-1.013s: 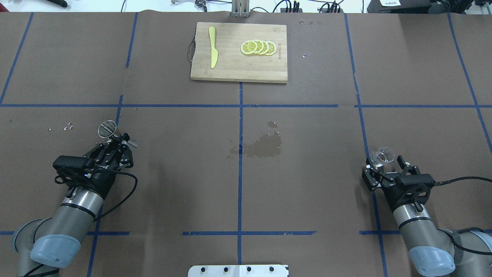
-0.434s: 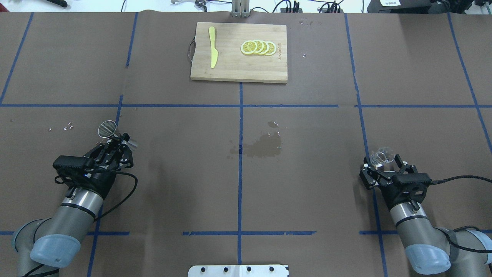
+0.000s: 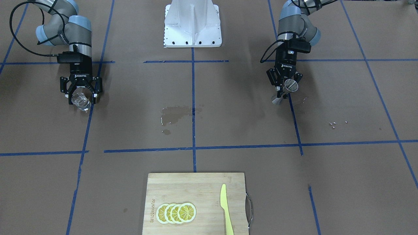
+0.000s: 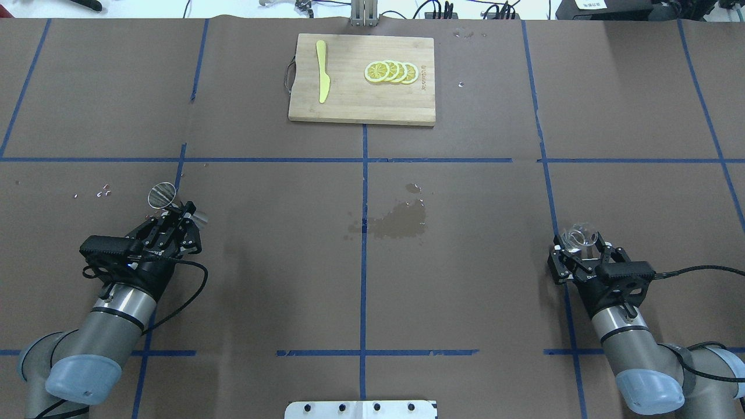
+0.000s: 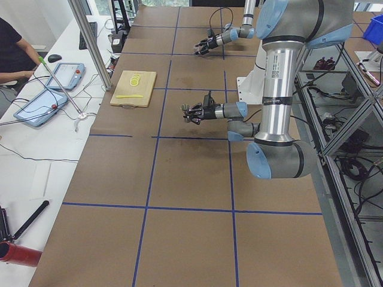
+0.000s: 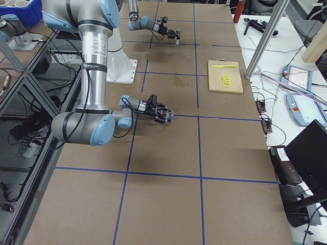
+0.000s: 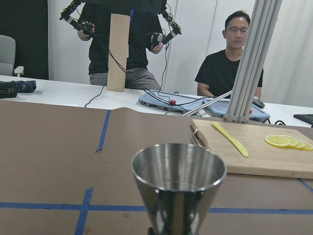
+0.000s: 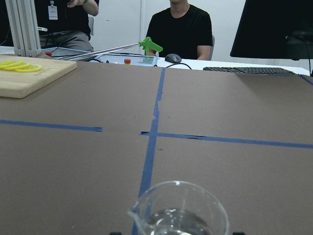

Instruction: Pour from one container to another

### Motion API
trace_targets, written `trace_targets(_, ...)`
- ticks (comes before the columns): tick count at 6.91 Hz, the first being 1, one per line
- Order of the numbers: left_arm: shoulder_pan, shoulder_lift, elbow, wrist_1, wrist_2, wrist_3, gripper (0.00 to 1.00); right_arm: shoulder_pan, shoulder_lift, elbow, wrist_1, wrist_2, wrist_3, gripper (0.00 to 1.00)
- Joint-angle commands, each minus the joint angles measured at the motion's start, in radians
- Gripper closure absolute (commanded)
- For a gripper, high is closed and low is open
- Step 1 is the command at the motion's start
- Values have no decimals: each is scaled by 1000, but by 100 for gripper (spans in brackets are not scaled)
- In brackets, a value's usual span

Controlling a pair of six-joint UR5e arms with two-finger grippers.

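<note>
The silver jigger [image 4: 162, 195] [image 3: 290, 85] [image 7: 178, 178] is clamped at its narrow waist by my left gripper [image 4: 179, 214] [image 3: 283, 88], which is shut on it over the left part of the table. The clear glass cup [image 4: 579, 237] [image 3: 81, 101] [image 8: 178, 210] stands on the right side with a little liquid in it. My right gripper [image 4: 582, 251] [image 3: 81, 97] is open, one finger on each side of the cup with a small gap showing. The two containers are far apart.
At the far middle lies a wooden cutting board [image 4: 361, 107] with lemon slices [image 4: 391, 72] and a yellow knife [image 4: 322, 73]. A wet stain [image 4: 398, 221] darkens the paper at centre. Droplets [image 4: 103, 191] lie near the jigger. People [image 7: 234, 63] sit beyond the far edge.
My right gripper has barely moved, and its fingers still flank the glass cup. The cup, the left arm and the jigger have not moved.
</note>
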Motion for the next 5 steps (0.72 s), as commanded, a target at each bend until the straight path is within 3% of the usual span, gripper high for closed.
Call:
trace_targets(1,0,0,-1,0,0,1,100,0,-1,-21,29,1,-8,40)
trace_targets(2,0,0,-1,0,0,1,100,1,-1,-20,29,1,-11,50)
trace_targets(4,0,0,-2,0,0,1,100,4,-1,-9,38,21,-40,85)
trace_targets(5,0,0,-5,0,0,1,100,6,2,-13,135,36,-121,89)
